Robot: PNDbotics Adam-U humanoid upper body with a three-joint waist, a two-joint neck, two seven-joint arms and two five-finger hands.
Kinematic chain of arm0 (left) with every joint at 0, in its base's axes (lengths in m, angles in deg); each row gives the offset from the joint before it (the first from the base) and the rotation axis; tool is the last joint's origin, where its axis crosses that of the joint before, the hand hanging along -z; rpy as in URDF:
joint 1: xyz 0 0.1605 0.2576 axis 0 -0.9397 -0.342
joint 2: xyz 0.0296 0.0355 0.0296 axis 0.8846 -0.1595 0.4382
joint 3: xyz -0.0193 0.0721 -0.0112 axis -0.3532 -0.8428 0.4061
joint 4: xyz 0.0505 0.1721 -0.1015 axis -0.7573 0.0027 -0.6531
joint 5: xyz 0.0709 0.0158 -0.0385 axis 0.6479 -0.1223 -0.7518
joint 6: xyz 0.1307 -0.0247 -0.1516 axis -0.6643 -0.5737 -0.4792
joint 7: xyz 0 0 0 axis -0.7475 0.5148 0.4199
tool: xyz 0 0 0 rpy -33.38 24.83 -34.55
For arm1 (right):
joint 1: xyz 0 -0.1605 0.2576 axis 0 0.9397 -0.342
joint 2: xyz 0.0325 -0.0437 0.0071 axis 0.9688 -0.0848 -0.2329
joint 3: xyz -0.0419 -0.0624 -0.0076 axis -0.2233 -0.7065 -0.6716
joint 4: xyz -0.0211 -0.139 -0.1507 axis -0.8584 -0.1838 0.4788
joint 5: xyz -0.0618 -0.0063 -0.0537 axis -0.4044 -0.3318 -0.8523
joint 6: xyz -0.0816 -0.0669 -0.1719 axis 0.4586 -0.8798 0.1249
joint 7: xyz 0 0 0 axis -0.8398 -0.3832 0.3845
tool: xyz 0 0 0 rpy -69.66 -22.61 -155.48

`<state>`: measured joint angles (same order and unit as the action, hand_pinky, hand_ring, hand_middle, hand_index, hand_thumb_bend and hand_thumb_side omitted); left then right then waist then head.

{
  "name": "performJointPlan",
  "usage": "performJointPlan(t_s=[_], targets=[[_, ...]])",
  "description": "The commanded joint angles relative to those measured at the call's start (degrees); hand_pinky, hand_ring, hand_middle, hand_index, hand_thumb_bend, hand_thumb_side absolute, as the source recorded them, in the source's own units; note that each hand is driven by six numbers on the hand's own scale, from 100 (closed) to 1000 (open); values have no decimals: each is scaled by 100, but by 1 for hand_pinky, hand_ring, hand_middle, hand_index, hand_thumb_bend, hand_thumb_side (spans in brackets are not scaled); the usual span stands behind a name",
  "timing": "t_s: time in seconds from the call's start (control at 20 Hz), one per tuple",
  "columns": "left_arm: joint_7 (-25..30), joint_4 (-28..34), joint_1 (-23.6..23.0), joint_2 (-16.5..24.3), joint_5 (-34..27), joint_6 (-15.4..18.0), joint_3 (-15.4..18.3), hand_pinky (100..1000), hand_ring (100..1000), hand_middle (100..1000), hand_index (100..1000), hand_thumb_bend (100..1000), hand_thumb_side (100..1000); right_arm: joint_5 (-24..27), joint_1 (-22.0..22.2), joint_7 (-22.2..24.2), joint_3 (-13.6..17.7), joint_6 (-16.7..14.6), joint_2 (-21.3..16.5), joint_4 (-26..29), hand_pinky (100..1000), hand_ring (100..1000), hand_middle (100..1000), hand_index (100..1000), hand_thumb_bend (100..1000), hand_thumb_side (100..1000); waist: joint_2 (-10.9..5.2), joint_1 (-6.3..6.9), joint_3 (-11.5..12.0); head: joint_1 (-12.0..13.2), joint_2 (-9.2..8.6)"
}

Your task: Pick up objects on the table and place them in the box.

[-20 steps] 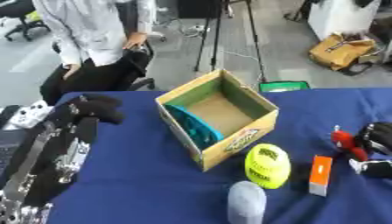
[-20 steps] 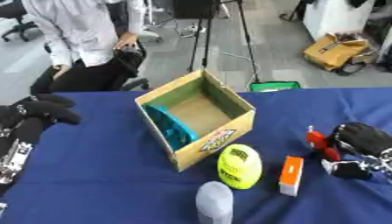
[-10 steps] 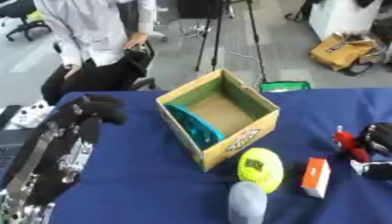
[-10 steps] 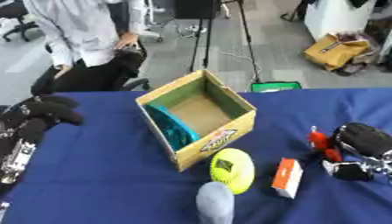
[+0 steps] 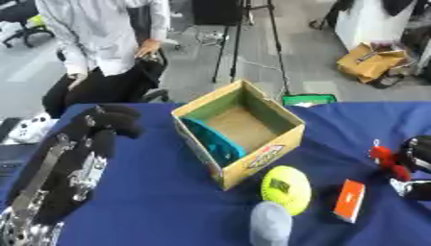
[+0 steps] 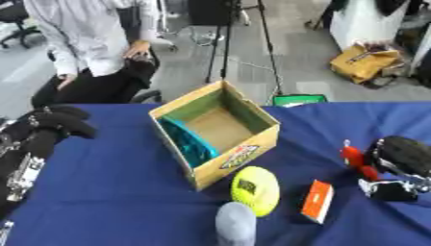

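An open cardboard box (image 5: 244, 137) sits mid-counter (image 5: 151, 192); just in front lie a yellow ball (image 5: 286, 189), an orange pack (image 5: 348, 200) and a grey object (image 5: 269, 225); right hand (image 6: 402, 156), right of the box, is curled beside a red thing (image 6: 353, 158); left hand (image 5: 105, 126), left of it, is curled on nothing.

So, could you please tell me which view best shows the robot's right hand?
The right eye view: the right hand shows mostly whole beside a small red object. The left eye view crops it at the frame's right edge.

Box (image 5: 240, 132) top open; ball (image 5: 286, 189) crowds its front corner
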<state>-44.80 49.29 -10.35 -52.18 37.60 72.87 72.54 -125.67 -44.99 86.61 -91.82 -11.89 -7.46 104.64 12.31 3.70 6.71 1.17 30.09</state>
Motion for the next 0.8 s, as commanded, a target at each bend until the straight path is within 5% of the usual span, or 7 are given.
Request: performJointPlan(t_s=[0.05, 0.8], targets=[[16, 84, 21, 80, -8, -6, 14, 699, 688, 729, 758, 100, 599, 105, -51, 28, 54, 35, -308, 167, 906, 780, 383, 512, 100, 539, -131, -37, -17, 19, -36], [90, 84, 15, 103, 10, -21, 0, 698, 690, 731, 758, 100, 596, 268, -90, 109, 77, 60, -504, 390, 900, 771, 382, 510, 100, 548, -148, -88, -38, 27, -17]])
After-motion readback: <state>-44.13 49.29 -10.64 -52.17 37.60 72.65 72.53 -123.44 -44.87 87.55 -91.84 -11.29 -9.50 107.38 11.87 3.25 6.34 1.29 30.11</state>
